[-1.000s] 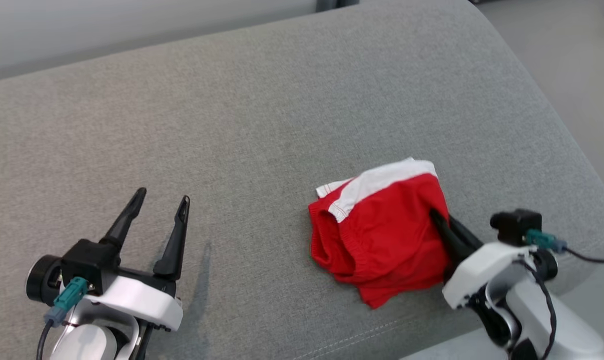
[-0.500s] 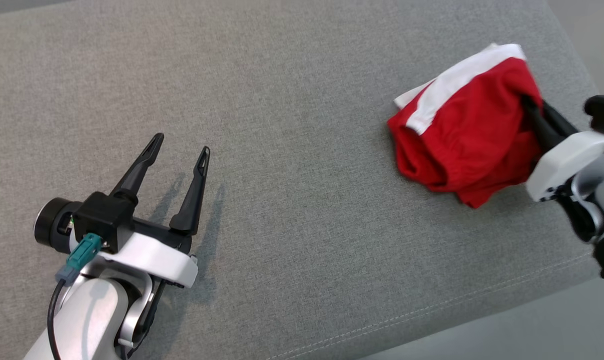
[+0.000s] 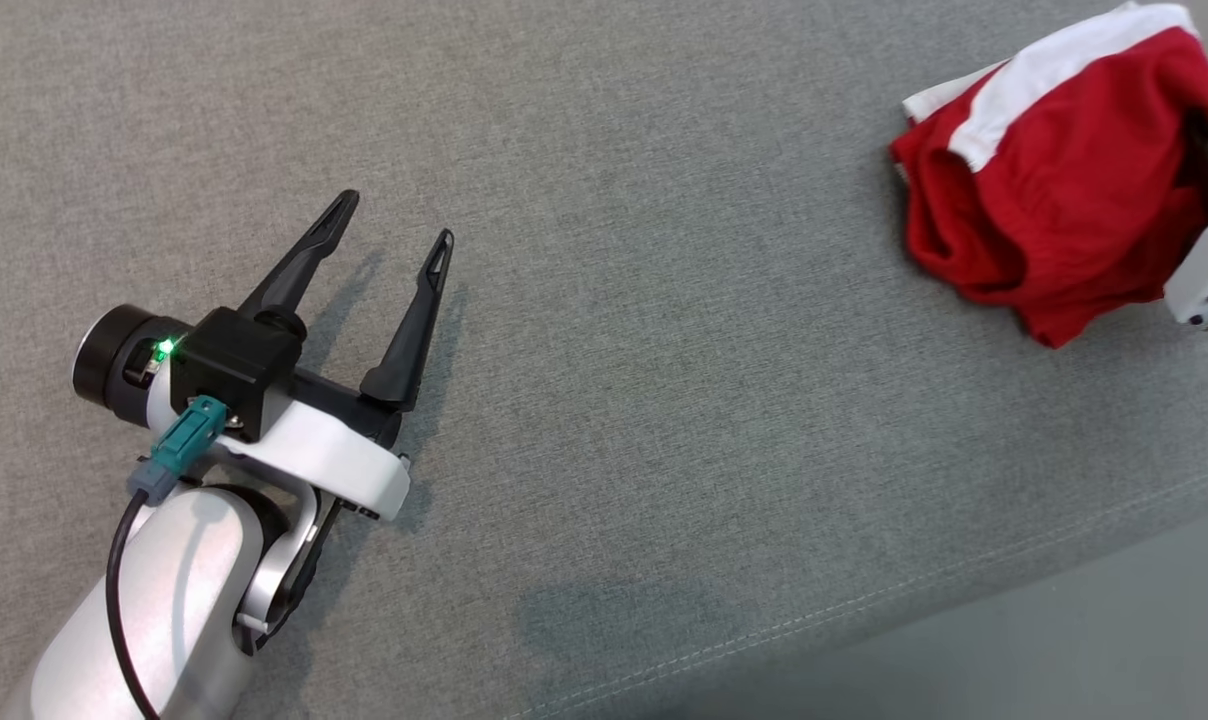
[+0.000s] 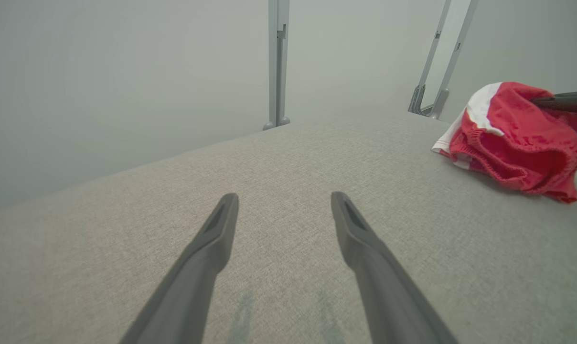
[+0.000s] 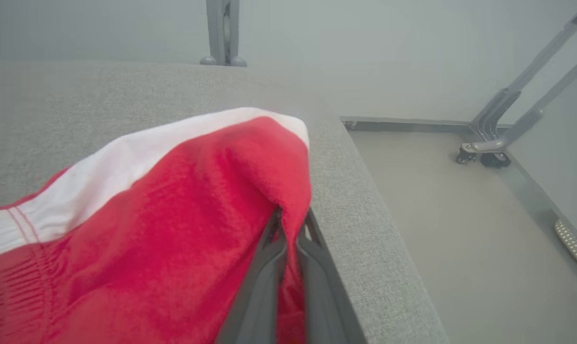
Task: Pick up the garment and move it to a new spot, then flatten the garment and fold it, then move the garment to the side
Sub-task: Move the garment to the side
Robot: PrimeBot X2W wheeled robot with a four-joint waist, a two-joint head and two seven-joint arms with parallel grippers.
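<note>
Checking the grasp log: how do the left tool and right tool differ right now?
The left tool is open, nothing between its fingers; the right tool is shut on the red garment. The left tool is over bare grey cushion; the right tool is by the cushion's edge, tips buried in cloth. Both have two long dark fingers.

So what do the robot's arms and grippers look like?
The left gripper has two long tapering black fingers, a white shell, a green light, a teal plug on a black cable and a pale forearm. The right gripper has matching fingers.
</note>
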